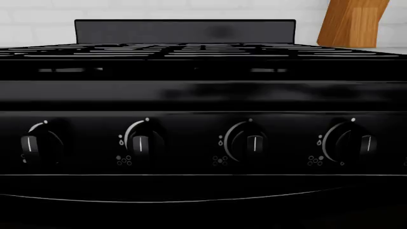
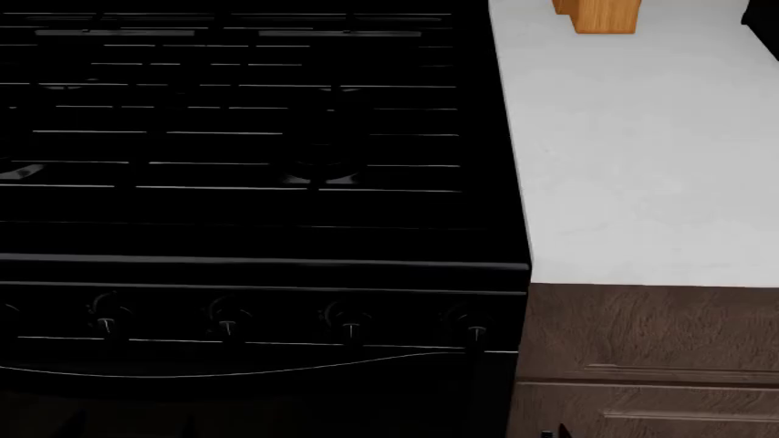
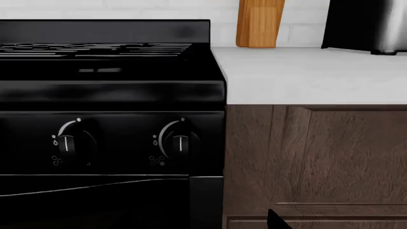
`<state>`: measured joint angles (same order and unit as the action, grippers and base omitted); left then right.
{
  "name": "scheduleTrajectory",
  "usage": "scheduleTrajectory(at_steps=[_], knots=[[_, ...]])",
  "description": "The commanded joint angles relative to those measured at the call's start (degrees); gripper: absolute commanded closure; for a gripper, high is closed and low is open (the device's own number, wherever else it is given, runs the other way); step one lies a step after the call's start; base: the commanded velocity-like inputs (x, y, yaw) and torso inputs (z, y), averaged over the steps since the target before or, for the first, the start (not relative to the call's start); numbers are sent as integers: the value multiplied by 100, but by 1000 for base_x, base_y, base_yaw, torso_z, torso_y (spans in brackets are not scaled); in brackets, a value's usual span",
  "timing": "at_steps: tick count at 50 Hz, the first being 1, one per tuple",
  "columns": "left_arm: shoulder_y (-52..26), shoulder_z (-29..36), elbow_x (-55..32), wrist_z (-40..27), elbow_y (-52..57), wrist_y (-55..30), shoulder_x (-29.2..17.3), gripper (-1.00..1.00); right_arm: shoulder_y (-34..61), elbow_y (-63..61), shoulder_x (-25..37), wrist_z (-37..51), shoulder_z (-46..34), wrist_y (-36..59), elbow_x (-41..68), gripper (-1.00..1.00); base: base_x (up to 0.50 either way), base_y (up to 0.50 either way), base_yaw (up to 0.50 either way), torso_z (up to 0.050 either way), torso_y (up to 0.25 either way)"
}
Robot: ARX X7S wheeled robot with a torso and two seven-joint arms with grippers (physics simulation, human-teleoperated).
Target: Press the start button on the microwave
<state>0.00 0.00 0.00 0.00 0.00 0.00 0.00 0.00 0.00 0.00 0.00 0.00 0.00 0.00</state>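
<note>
No microwave and no start button can be made out for certain. A dark appliance with a silvery side (image 3: 365, 25) stands on the counter by the back wall, cut off by the frame; I cannot tell what it is. Its edge shows in the head view (image 2: 767, 23). Of my right gripper only one black fingertip (image 3: 278, 222) shows, low in front of the brown cabinet; a black tip also shows in the head view (image 2: 555, 432). My left gripper's jaws do not show; its camera faces the stove front.
A black gas stove (image 2: 244, 137) with a row of knobs (image 1: 140, 143) fills the left. A white countertop (image 2: 633, 164) lies to its right over brown cabinet doors (image 3: 318, 157). A wooden knife block (image 2: 603, 14) stands at the back by the white brick wall.
</note>
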Motion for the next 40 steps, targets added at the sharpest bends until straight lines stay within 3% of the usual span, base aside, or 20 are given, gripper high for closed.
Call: scheduleTrajectory(at_steps=[1, 30, 40], knots=[[0, 102, -86, -101, -55, 55, -86, -100, 6, 47, 151, 191, -192, -47, 151, -100, 0, 0, 0, 0, 0], [60, 515, -88, -652, 130, 123, -463, -100, -181, -26, 415, 688, -463, -187, 475, -100, 0, 0, 0, 0, 0], [37, 519, -258, -740, 968, -522, -511, -100, -190, -685, 542, 790, -520, 73, 546, -100, 0, 0, 0, 0, 0]])
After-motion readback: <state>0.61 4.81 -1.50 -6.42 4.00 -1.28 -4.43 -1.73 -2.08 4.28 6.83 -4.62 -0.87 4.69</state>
